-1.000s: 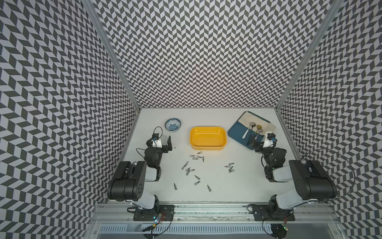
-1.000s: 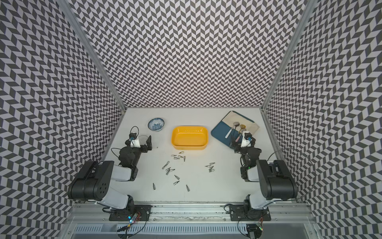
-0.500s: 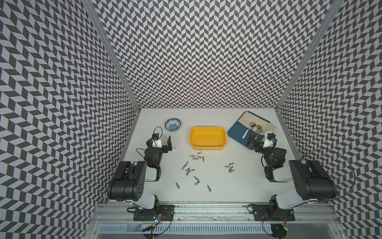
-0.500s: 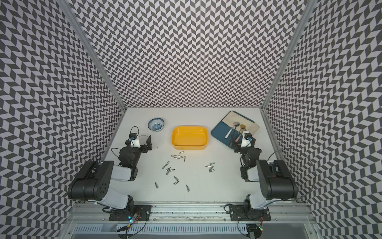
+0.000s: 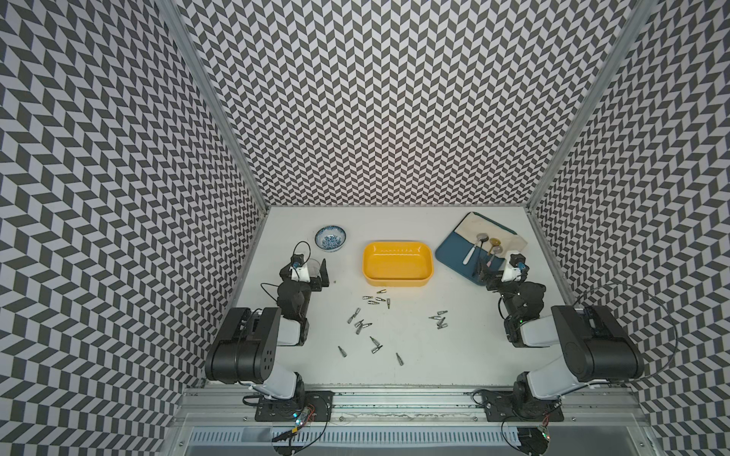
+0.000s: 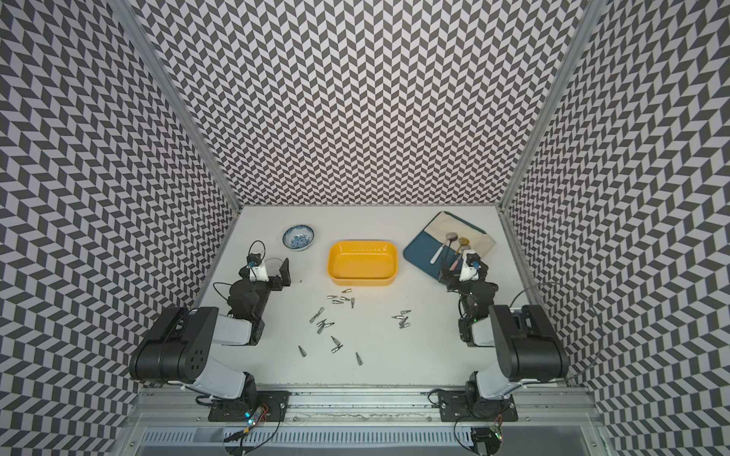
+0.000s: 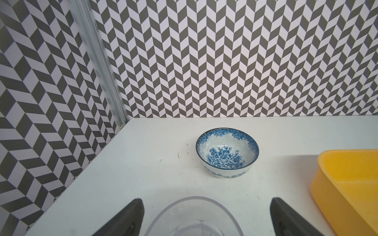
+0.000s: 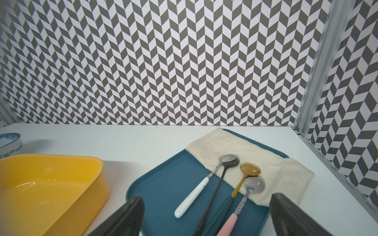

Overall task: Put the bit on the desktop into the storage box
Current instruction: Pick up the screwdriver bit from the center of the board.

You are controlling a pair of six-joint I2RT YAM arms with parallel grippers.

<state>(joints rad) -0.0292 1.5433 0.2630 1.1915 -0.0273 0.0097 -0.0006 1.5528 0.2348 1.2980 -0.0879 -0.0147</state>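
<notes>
Procedure, as I judge it: first pick, none made yet. Nearest my bases, the bits (image 5: pixel 361 324) lie scattered on the table (image 5: pixel 434 355), all outside the storage box (image 5: pixel 397 282), which stands empty just beyond them. Choose an isolated bit, descend vertically and close across its shank. Left claw (image 5: pixel 314 274) and right claw (image 5: pixel 488 274) are spread wide and grip nothing. A clear glass (image 7: pixel 196 216) stands at the left jaws; contact cannot be determined.
</notes>
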